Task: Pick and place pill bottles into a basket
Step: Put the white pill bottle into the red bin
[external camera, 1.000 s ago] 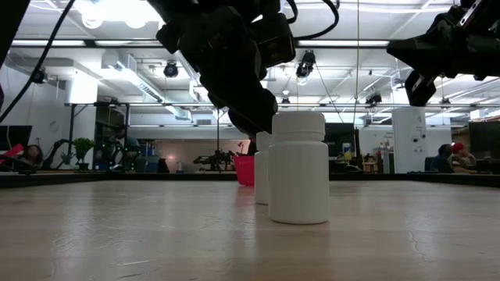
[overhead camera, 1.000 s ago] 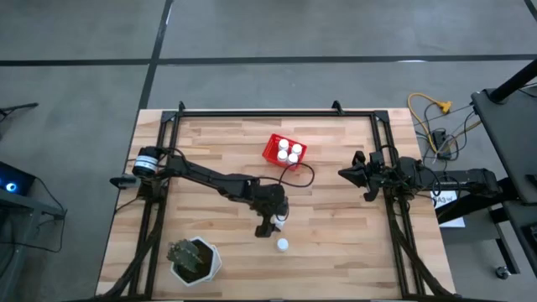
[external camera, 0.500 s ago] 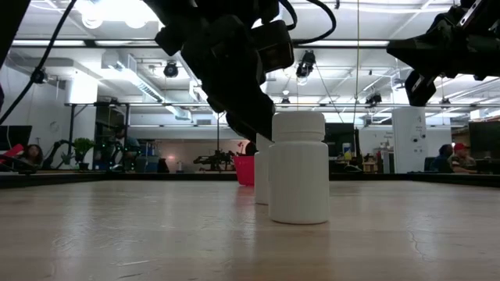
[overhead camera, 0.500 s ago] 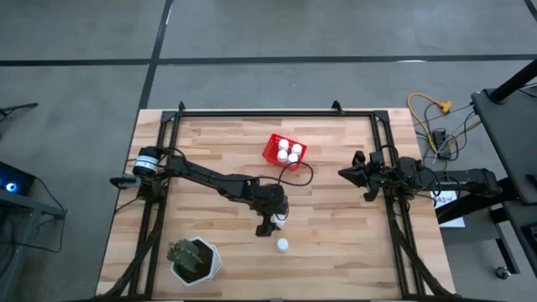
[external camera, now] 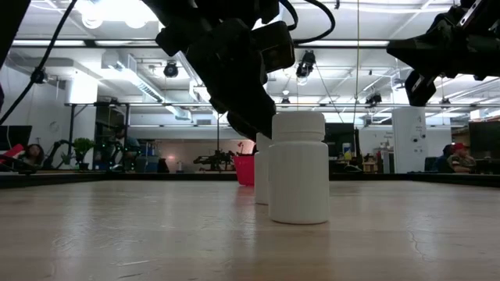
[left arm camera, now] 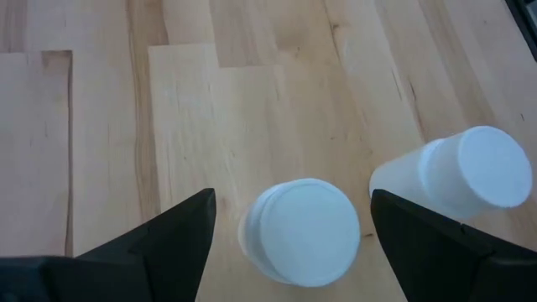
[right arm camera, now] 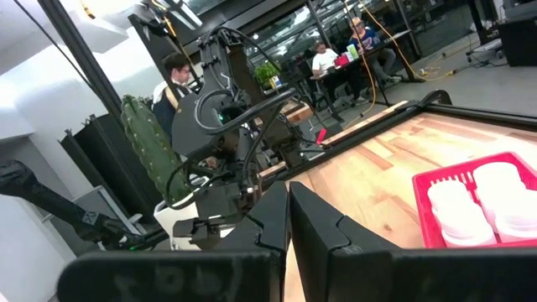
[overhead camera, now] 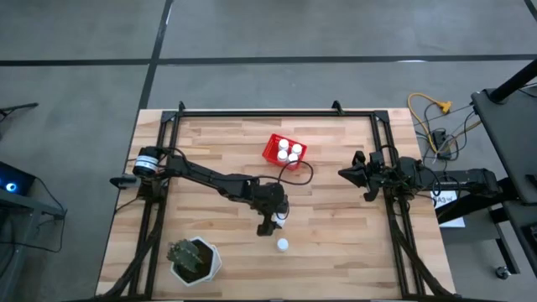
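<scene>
Two white pill bottles stand upright on the wooden table. My left gripper (left arm camera: 292, 195) is open and tipped down over one bottle (left arm camera: 302, 231). Its fingers stand on either side of the cap, with gaps showing. The other bottle (left arm camera: 466, 176) stands just outside one finger; in the high view it is the one (overhead camera: 283, 245) nearer the front edge. The red basket (overhead camera: 273, 153) sits at the table's middle far side with several bottles (overhead camera: 289, 152) inside. My right gripper (overhead camera: 342, 174) waits shut at the right side, raised off the table.
A white pot with a green plant (overhead camera: 195, 260) stands at the near left corner. Black frame rails (overhead camera: 159, 210) run along the table's left, right and far edges. Bare wood lies between the two loose bottles and the basket. People sit in the room behind.
</scene>
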You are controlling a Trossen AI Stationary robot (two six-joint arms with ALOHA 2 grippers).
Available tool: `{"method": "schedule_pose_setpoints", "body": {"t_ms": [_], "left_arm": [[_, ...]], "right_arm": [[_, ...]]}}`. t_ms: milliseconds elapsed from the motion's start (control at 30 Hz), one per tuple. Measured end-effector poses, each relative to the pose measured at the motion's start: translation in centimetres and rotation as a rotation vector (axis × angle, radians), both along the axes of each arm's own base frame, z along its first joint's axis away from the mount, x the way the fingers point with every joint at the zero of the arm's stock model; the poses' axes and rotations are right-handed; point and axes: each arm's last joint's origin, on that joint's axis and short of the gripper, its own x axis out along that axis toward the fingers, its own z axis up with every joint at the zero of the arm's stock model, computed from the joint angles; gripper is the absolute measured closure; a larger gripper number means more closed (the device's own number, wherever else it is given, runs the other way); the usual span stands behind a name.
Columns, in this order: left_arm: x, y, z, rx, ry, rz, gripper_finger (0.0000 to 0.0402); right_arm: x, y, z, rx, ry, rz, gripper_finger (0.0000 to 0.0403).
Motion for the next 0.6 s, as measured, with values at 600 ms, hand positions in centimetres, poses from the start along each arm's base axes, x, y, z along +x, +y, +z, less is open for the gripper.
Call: {"method": "schedule_pose_setpoints", "body": {"t_ms": [600], "left_arm": [[-0.06, 0.01, -0.06, -0.015, 0.014, 0.018, 0.0185]], "right_arm": [[0.00, 0.00, 0.00, 0.000, 0.000, -0.001, 0.0394]]}}
